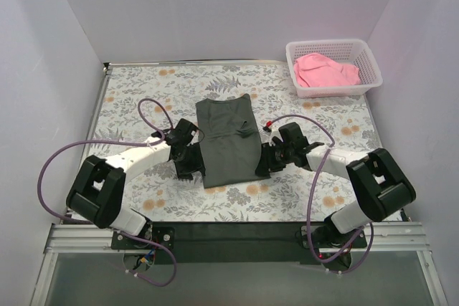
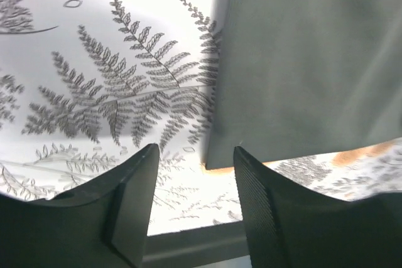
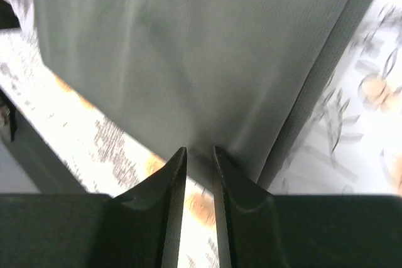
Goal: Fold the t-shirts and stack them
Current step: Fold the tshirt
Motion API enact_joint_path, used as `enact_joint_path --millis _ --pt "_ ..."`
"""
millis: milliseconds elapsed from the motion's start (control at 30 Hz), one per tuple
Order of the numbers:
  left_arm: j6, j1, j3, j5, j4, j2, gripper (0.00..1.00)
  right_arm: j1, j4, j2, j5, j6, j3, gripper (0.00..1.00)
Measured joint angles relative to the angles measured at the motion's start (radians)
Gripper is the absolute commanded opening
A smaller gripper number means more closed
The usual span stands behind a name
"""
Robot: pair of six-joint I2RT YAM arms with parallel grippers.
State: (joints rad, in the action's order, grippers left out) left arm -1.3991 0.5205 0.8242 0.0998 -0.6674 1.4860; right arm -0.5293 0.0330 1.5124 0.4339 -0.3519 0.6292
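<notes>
The dark t-shirt [image 1: 228,141] was laid mid-desk [image 1: 143,91] as a long, narrow rectangle with its sides already turned in. The pink t-shirt [image 1: 323,69] was left crumpled in the white basket [image 1: 369,84] at the far right corner.

The left pincer [image 2: 195,152] was held spread just off the near left corner of the dark shirt, with nothing between its jaws. The right pincer [image 3: 199,152] was drawn almost together at the near hem. Creases were seen running into its tips, so the cloth edge was judged to be pinched there.

The shirt was judged light, limp and thin. It would be expected to sag and drag if lifted by one point. A hold on both near corners was therefore thought best, with all layers caught close to the edge, so that the hem could be carried level towards the collar. A shallow nip was considered likely to slip off or take the top layer alone.
</notes>
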Motion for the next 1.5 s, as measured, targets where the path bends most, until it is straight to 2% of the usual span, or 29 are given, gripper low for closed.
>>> enact_joint_path --millis 100,200,267,300,500,600,667,800,1033,1200,1333,1467,1500 --pt "-0.016 -0.003 0.02 0.002 -0.032 -0.056 0.49 0.0 -0.058 -0.051 0.029 0.0 -0.005 0.29" --pt "-0.036 -0.003 0.039 0.023 -0.019 -0.1 0.38 -0.003 -0.039 -0.094 0.085 -0.004 -0.004 0.29" --pt "-0.049 -0.001 0.041 0.056 0.004 -0.115 0.35 -0.012 0.001 -0.101 0.132 -0.013 0.003 0.27" --pt "-0.055 0.0 0.042 0.076 0.016 -0.112 0.3 -0.02 0.02 -0.093 0.154 -0.018 0.014 0.25" --pt "-0.07 0.026 0.047 0.186 0.055 0.006 0.2 -0.114 0.118 0.074 0.281 -0.011 0.137 0.14" --pt "-0.063 0.032 0.045 0.209 0.05 0.074 0.15 -0.148 0.151 0.183 0.348 -0.001 0.161 0.01" --pt "-0.053 0.032 0.04 0.211 0.045 0.109 0.13 -0.152 0.152 0.249 0.377 0.011 0.159 0.01" --pt "-0.037 0.028 0.032 0.227 0.039 0.149 0.11 -0.121 0.153 0.33 0.426 0.034 0.132 0.01" --pt "-0.021 0.026 0.023 0.254 0.051 0.156 0.09 0.037 0.18 0.294 0.514 0.071 0.023 0.01" --pt "-0.018 0.025 0.021 0.263 0.055 0.158 0.12 0.173 0.167 0.212 0.509 0.086 -0.067 0.01" --pt "-0.02 0.027 0.021 0.252 0.052 0.141 0.29 0.207 0.093 0.103 0.416 0.099 -0.103 0.01" --pt "-0.023 0.034 0.021 0.171 0.015 0.083 0.41 0.206 -0.024 -0.072 0.273 0.108 -0.104 0.01" --pt "-0.028 0.034 0.021 0.149 0.0 0.064 0.45 0.206 -0.05 -0.118 0.241 0.108 -0.103 0.04"
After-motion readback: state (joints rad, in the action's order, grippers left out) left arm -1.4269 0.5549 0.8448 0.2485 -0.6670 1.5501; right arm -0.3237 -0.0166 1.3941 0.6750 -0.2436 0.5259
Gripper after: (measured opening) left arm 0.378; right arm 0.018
